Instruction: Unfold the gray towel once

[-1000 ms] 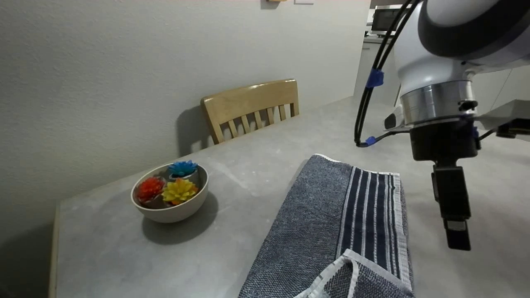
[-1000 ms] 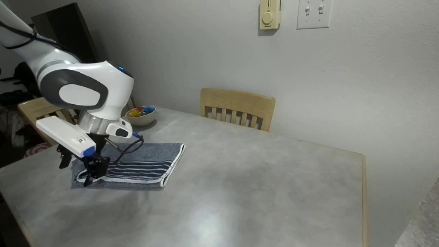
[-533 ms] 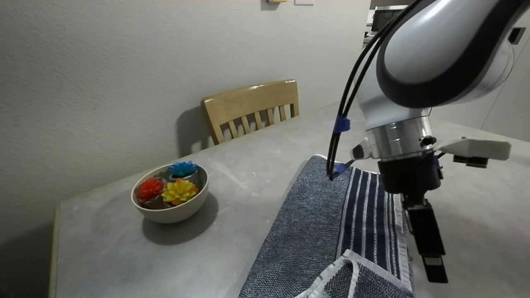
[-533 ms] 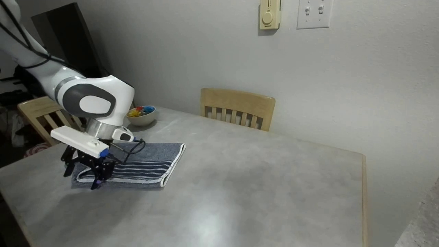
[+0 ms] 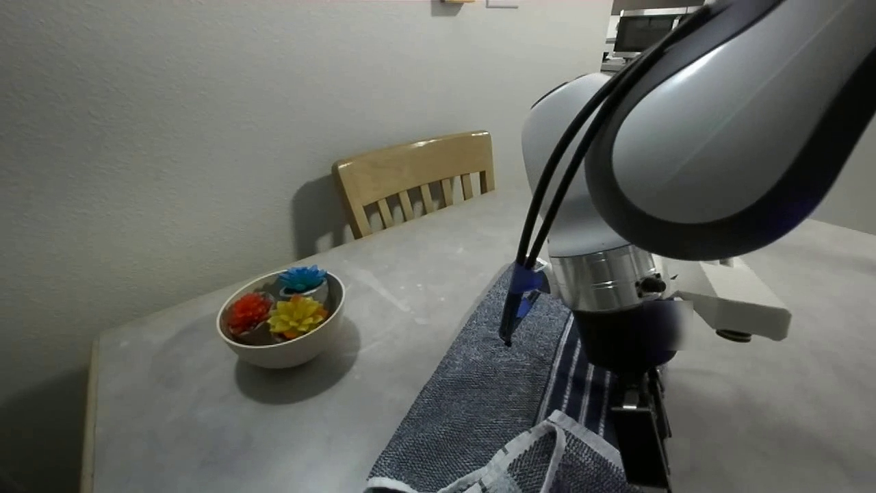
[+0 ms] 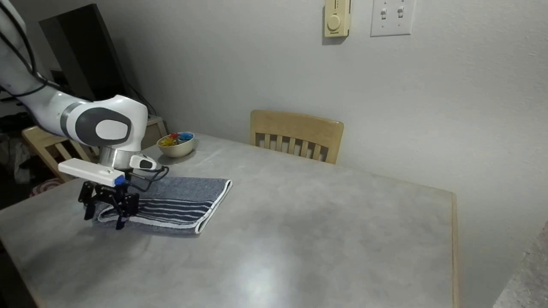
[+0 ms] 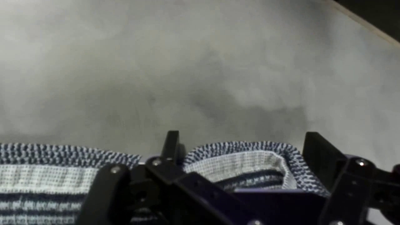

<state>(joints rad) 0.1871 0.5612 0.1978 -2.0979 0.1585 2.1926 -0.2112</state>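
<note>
Gray towel point(image 6: 177, 202) shifted slightly since earlier — tool point(image 7: 243, 137) spread wide, gripping nothing.

The claw point(image 5: 647, 460) hangs at the striped towel point(image 5: 486, 383), well apart from the bowl point(image 5: 291, 354).

White glare pools on the table point(image 6: 325, 239) in an exterior view. The bowl point(image 5: 293, 353) casts a soft shadow (the chair point(image 5: 419, 161) another, on the wall point(image 5: 171, 137)). The dim wrist view looks blurred.

Rough cloth towel point(image 5: 472, 383), smooth tabletop point(image 5: 301, 441)
In an exterior view: glossy wooden chair point(image 5: 417, 164), upper center; shiny metal collar point(image 5: 602, 281), right of center.
</note>
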